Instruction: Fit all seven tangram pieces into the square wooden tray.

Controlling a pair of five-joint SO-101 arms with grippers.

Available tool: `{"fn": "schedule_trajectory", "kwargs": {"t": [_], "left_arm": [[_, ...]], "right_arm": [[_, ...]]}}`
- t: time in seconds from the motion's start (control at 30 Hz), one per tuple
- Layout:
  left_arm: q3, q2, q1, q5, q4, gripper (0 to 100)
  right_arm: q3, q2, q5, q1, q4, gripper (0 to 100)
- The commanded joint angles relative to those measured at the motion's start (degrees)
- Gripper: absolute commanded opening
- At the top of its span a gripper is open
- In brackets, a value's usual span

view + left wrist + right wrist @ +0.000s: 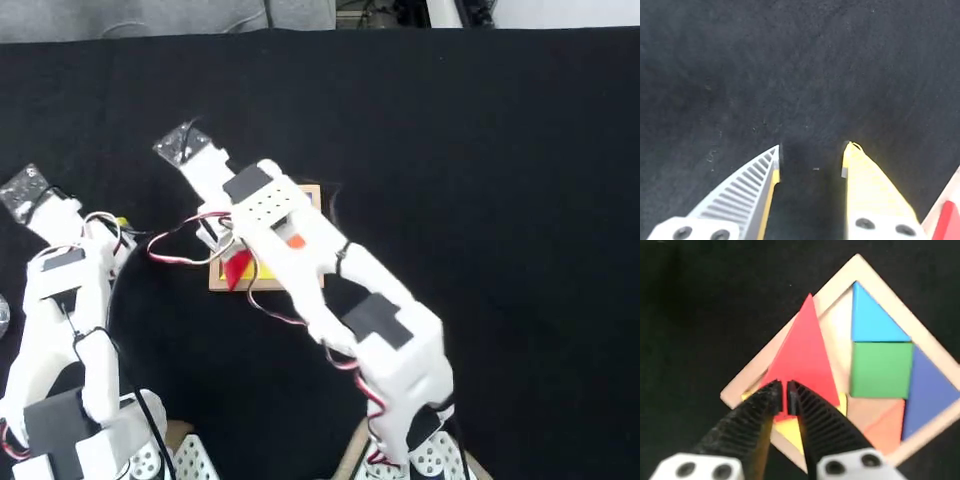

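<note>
Your right jaws were nearly closed, with only a slit between them. Their tips sat at the near edge of the red triangle (pixel 805 360), though I could not tell whether they pinched it or merely pressed on it. Your left jaws stood moderately wide with nothing between them, over bare bench (pixel 790 75), with a corner of the tray just off to one side. Beyond the right tips, the red triangle lay slanted across the rim of the square wooden tray (pixel 837 277) instead of sitting down inside it. My worry was that a push from there would drive the point further over the rim. It could also lift the yellow piece (pixel 784 429) lying partly beneath the triangle under those tips, or slide the whole tray, since nothing braced it. Releasing at that slant would likely leave the triangle perched on the rim. By my count there was one tray and seven pieces: one red triangle, one yellow piece, one light blue triangle (pixel 872 320), one green square (pixel 881 369), one dark blue piece (pixel 930 390), one orange piece (pixel 887 430) and one tan triangle. The last five lay flat in the tray beyond the red one.
</note>
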Motion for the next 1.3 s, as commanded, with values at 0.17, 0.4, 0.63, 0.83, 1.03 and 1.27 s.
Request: {"fn": "schedule_trajectory", "kwargs": {"t": [0.17, 0.4, 0.63, 0.83, 1.03, 1.27], "left_arm": [[-3.21, -0.18, -0.66, 0.70, 0.18, 21], [-3.12, -0.18, -0.57, 0.70, 0.18, 21], [-3.12, -0.18, -0.40, 0.70, 0.18, 21], [-3.12, -0.18, -0.40, 0.62, 0.18, 21], [-3.12, -0.18, 0.31, 0.62, 0.18, 21], [-3.12, -0.09, 5.32, -4.66, 0.09, 21]], "right_arm": [[-8.75, 6.99, 0.79, -2.11, -1.41, 1.1], [-11.47, 9.80, -3.87, 1.58, -1.32, 1.1], [-11.82, 9.80, -5.80, 2.73, 1.85, 1.1], [-11.91, 9.54, -5.89, 2.90, 1.49, 1.1], [-10.95, -3.56, -7.21, 5.89, 5.45, 1.1], [4.53, -26.68, -8.35, 19.52, 1.14, 1.1]]}}
